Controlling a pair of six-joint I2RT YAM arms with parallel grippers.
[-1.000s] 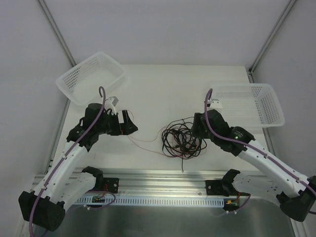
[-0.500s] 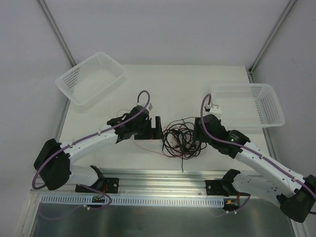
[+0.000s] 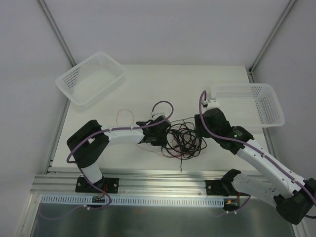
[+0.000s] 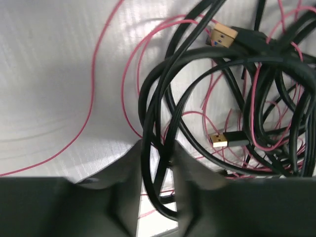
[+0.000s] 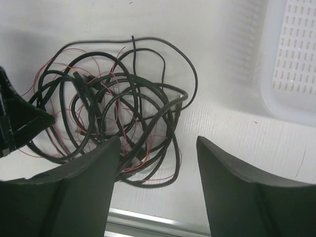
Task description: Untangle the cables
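Note:
The cables point(image 3: 183, 138) lie in one tangled heap at the table's middle, black loops mixed with thin red wire. My left gripper point(image 3: 165, 134) is at the heap's left edge. In the left wrist view its fingers point(image 4: 123, 177) stand close together, and my left gripper point(image 4: 157, 155) is shut on two black cable loops point(image 4: 153, 98) that run between them. Two gold USB plugs point(image 4: 222, 35) show beyond, and red wire point(image 4: 91, 98) trails left. My right gripper point(image 3: 200, 129) hovers over the heap's right side. In the right wrist view the gripper point(image 5: 158, 143) is open and empty, with the cables point(image 5: 113, 108) below its left finger.
A white perforated basket point(image 3: 90, 79) sits tilted at the back left and another point(image 3: 247, 103) at the right, its rim point(image 5: 296, 59) close to my right gripper. A red wire loop point(image 3: 126, 114) lies left of the heap. A metal rail point(image 3: 158, 178) runs along the near edge.
My left arm swung from beside the left basket across to the heap, and its gripper closed from wide open onto black cable loops. The right arm barely moved.

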